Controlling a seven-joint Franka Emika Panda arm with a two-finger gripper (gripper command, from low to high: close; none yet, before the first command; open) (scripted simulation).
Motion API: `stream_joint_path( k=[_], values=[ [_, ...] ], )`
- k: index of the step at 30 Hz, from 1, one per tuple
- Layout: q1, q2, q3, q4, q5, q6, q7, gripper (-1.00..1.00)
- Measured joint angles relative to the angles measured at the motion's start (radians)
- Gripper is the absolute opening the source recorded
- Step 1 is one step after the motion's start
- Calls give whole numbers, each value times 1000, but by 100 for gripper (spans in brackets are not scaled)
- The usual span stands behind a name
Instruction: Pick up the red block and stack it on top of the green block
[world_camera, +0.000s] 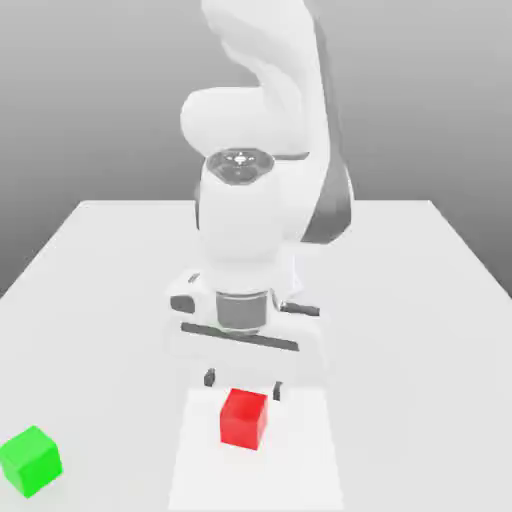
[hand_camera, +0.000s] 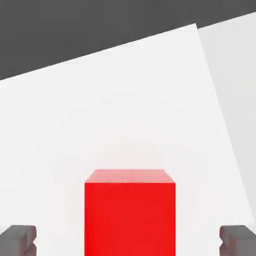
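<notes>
Gripper (world_camera: 243, 380) spread above red block (world_camera: 244, 418), white table (world_camera: 400, 300), grey backdrop

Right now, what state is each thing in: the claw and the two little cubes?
claw: open, above the red block, fingers clear of its sides.
red block: resting on the table, not gripped.
green block: on the table, apart, nothing stacked on it.

Plain white table (world_camera: 420, 300), matte, evenly lit. Backdrop behind it is a flat grey gradient, darker toward the lower edge. No sharp shadows; soft diffuse light.
</notes>
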Motion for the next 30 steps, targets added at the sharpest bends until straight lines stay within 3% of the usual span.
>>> stream_joint_path(
  k=[1,2,9,15,27,30],
  values=[
    [3,36,-4,5,-3,31,3,0],
    [6,68,-7,9,-7,58,6,-100],
    [5,75,-7,10,-11,64,9,-100],
    [-2,-117,5,-18,9,-100,-6,-100],
    [-266,28,-195,375,82,-352,147,-100],
    [-298,117,-203,417,117,-306,142,-100]
  ],
)
